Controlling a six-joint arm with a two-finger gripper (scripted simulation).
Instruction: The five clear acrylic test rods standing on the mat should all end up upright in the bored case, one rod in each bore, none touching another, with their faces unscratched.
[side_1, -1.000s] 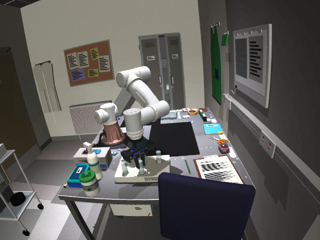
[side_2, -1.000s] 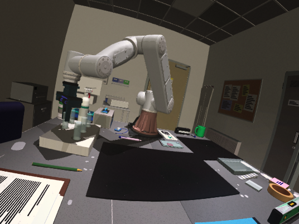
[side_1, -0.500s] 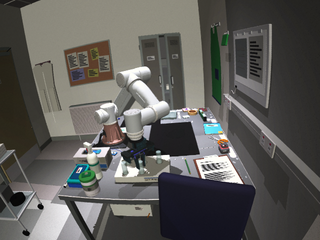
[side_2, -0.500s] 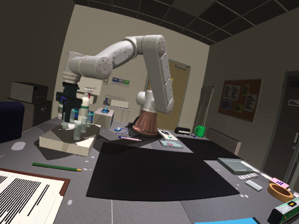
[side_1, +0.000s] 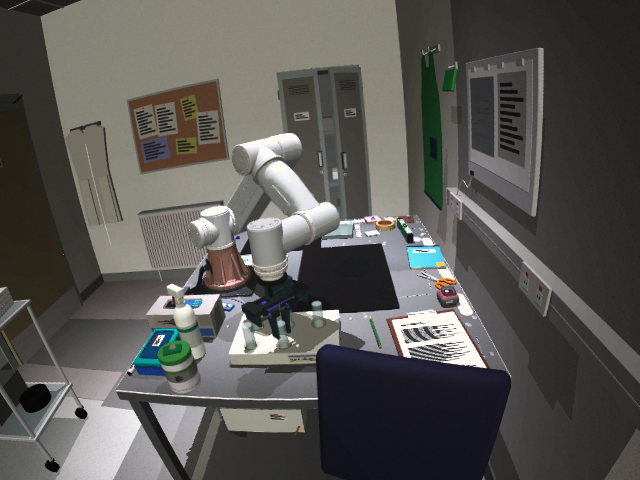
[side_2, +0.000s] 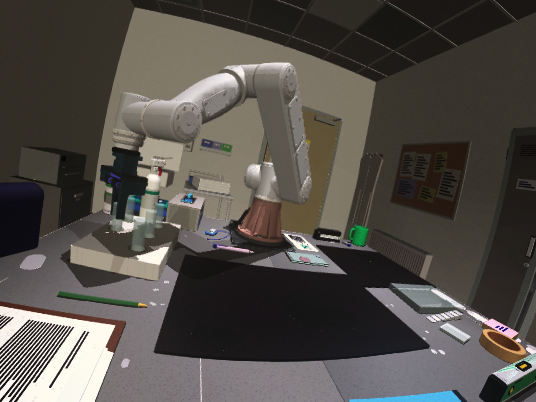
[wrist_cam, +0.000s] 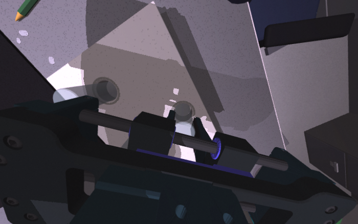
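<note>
At the near left of the desk the white bored case holds several clear rods standing upright in its bores, among them one at the far right, one at the left and one near the front. The black mat behind the case is empty of rods. My gripper reaches straight down over the middle of the case. In the wrist camera a clear rod stands in its bore between my fingers, with another rod in a bore to the left. My gripper is closed on that rod.
A spray bottle, a green-lidded canister and a tissue box stand close left of the case. A blue chair back rises at the desk's near edge. A green pencil and a clipboard lie to the right.
</note>
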